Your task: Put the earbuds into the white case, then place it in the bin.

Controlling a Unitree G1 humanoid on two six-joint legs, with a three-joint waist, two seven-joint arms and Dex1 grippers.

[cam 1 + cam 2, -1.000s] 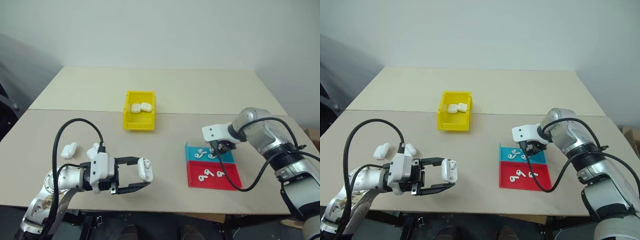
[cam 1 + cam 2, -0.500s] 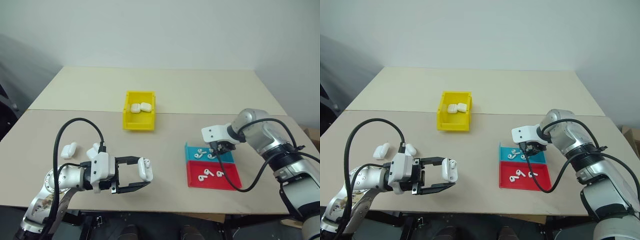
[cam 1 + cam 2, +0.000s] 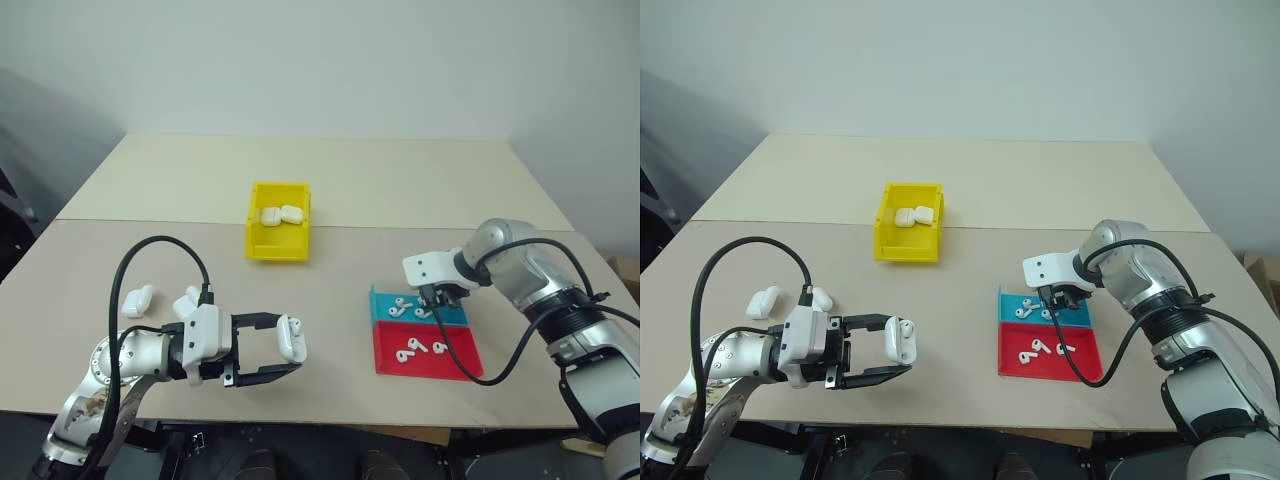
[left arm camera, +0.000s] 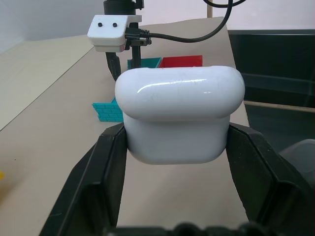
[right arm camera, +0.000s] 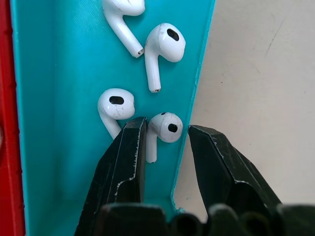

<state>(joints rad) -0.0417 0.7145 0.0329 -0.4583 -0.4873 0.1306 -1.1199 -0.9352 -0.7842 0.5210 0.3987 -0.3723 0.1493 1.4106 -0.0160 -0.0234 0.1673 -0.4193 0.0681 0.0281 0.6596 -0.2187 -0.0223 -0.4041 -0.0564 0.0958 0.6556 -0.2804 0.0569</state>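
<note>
My right gripper (image 5: pixel 165 142) has its fingers partly open around one earbud (image 5: pixel 162 129) in the blue tray (image 5: pixel 59 98). My left gripper (image 3: pixel 285 358) grips the white case (image 4: pixel 179 114) above the table (image 3: pixel 350 190).

My beige table (image 3: pixel 400 190) (2 boards meeting at a seam (image 3: pixel 150 221)) stands before a plain pale wall (image 3: pixel 320 60); dark floor shows beneath its near edge.
</note>
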